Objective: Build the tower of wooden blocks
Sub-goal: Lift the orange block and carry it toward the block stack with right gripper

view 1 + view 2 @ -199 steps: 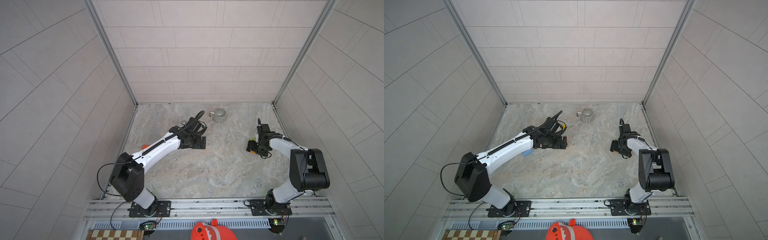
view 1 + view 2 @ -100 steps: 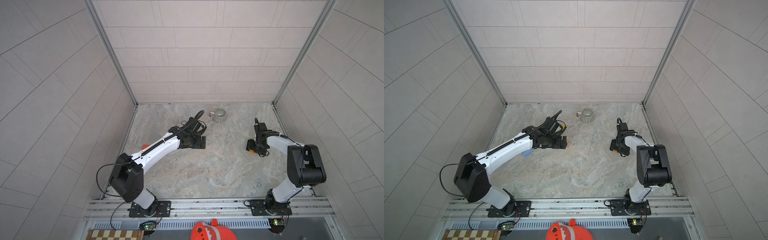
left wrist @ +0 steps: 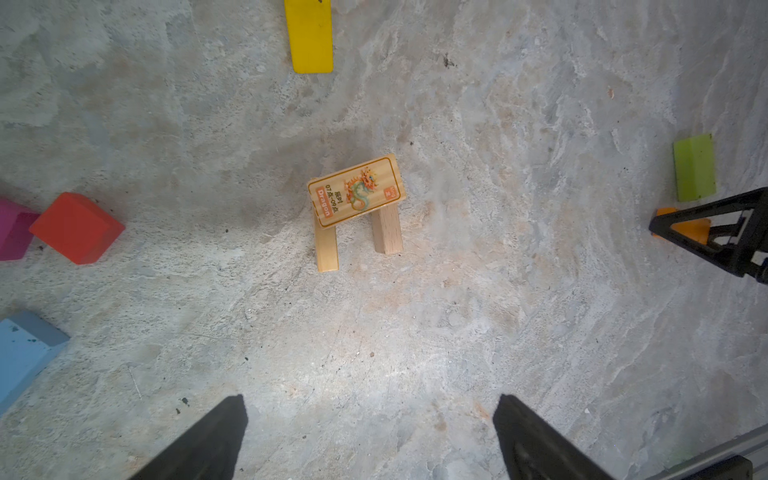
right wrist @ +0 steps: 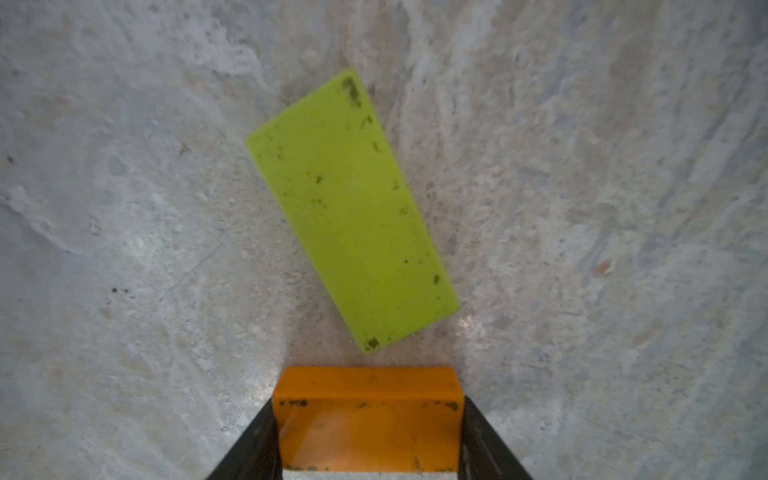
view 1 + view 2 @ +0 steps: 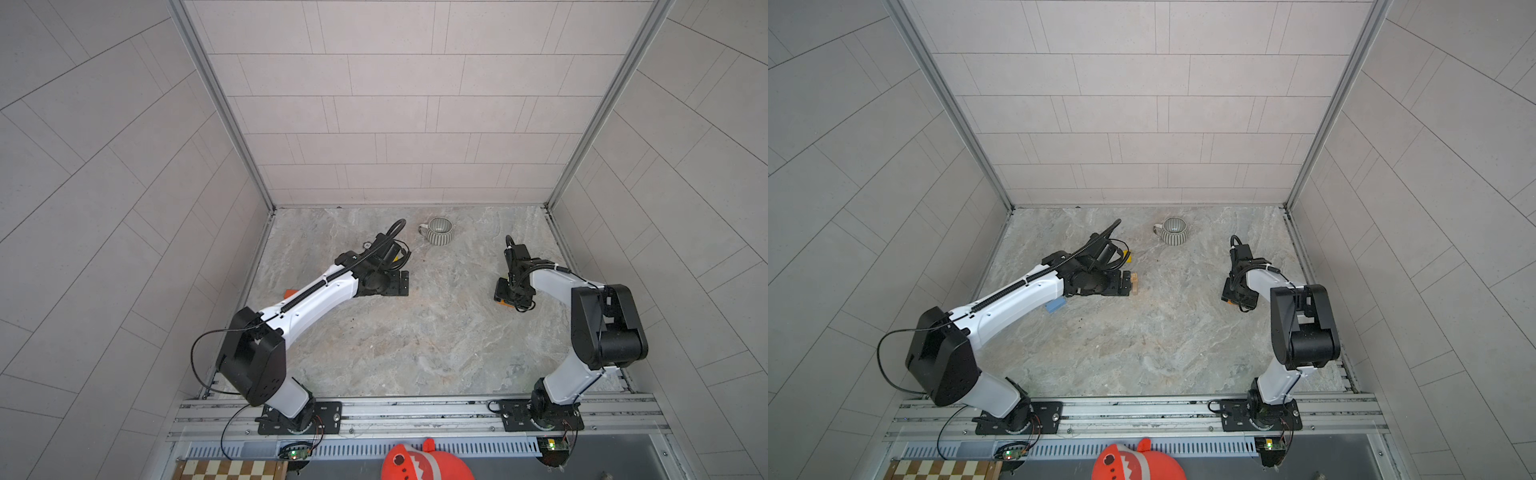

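Closing on a block is the main change. In both top views the right gripper point(image 5: 513, 293) stays low near the right edge of the worktop point(image 5: 415, 353) while its jaws narrow onto an orange block point(image 5: 504, 302), and its elbow has shifted a little. The left gripper point(image 5: 1126, 285) has moved slightly to the left. It hovers left of the middle, towards the back edge, over the tower point(image 5: 1135, 284), which shows only as a tan sliver in a top view. I judge the next piece is being picked up, so the tower can grow once that piece is carried across. A ribbed mug point(image 5: 438, 230) stands by the back edge.

From the left wrist, the left fingers point(image 3: 199, 440) stand wide apart and empty. The tower is two plain tan blocks side by side with a gap, bridged slightly askew by a glossy block printed with a dragon. Whether the two stand on end or lie on edge I cannot tell. Around it lie a yellow block point(image 3: 311, 35), a red block point(image 3: 77, 226), a magenta block point(image 3: 12, 232), a blue block point(image 3: 25, 353) and a green block point(image 3: 694, 168). The worktop is matte, mottled grey stone.

From the right wrist, black fingers point(image 4: 259, 444) press both flanks of the orange block, whose paint is chipped along its edges. The green block lies flat just beyond it, apart from it and speckled with chips.
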